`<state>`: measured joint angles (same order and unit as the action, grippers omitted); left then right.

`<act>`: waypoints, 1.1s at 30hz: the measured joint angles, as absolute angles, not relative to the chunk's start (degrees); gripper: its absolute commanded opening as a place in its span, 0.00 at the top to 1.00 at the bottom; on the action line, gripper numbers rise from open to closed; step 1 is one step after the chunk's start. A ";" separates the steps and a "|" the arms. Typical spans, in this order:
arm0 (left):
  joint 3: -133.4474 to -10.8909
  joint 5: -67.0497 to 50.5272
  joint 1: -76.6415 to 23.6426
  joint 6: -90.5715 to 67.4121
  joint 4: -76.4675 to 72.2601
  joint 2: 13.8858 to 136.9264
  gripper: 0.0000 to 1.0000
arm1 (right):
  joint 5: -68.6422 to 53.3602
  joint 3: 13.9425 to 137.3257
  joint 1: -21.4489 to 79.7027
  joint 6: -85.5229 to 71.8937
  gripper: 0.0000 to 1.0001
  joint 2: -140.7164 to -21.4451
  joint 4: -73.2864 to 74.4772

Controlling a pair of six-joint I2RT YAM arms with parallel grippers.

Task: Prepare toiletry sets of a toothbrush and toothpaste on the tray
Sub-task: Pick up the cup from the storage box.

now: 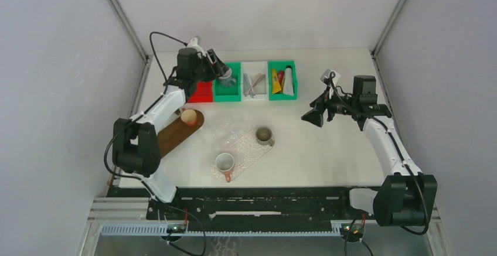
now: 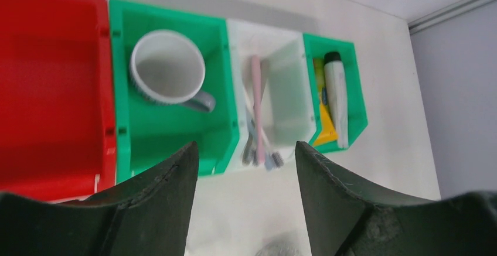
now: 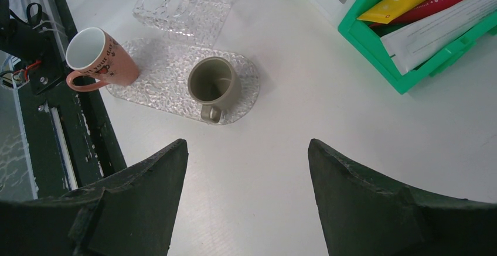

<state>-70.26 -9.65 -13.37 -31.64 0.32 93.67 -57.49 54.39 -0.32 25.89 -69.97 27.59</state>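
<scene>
Seen from above, a white table (image 1: pixel 328 156) carries a row of four small bins along its far side. The toothbrushes (image 2: pixel 256 103), one pink among several pale ones, lie together in the white bin (image 2: pixel 287 92), third from the left. The toothpaste tubes sit in the green bin (image 2: pixel 356 101) at the right end: a yellow tube (image 2: pixel 321 115), a white tube with a black cap (image 2: pixel 337 101) and a red tube (image 3: pixel 445 1).

The left gripper (image 2: pixel 246 150) hangs over the bins, with its dark fingers spread apart and nothing between them. Beside it, a grey mug (image 2: pixel 167 62) stands in the other green bin (image 2: pixel 170 133), next to a red bin (image 2: pixel 53 86).

The right gripper (image 3: pixel 247 146) hovers above bare table, near the tube bin, with its jaws wide and empty.

Nearer the arms, a clear textured oval tray (image 3: pixel 158 92) holds an olive mug (image 3: pixel 212 83) and a pink mug (image 3: pixel 99 57). No toothbrush or tube lies on it. To its left, a brown wooden tray (image 1: pixel 173 134) holds a small tan cup (image 1: pixel 189 117).
</scene>
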 measured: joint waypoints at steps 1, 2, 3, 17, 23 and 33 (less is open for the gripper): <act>-73.21 -9.67 -13.37 -31.38 1.45 95.39 0.33 | -57.49 54.39 -0.34 25.89 0.17 -69.91 27.59; -76.20 -9.67 -13.39 -30.96 2.63 97.19 0.33 | -57.49 54.39 -0.36 25.89 0.17 -69.73 27.59; -79.79 -9.54 -13.50 -30.44 4.05 99.24 0.33 | -57.49 54.39 -0.38 25.87 0.17 -69.63 27.59; -108.90 7.03 -20.38 -16.78 22.02 117.30 0.56 | -57.49 54.39 -1.74 25.85 0.17 -69.41 27.38; -115.22 10.85 -21.37 -13.21 26.72 123.94 0.64 | -57.23 54.39 -2.02 25.91 0.16 -69.56 27.18; -122.08 13.43 -20.97 -11.79 32.80 131.02 0.67 | -55.94 54.39 -2.00 26.74 0.17 -71.26 27.22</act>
<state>-122.08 13.43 -20.97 -11.79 32.80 131.02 -55.94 54.39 -2.00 26.74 -71.26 27.22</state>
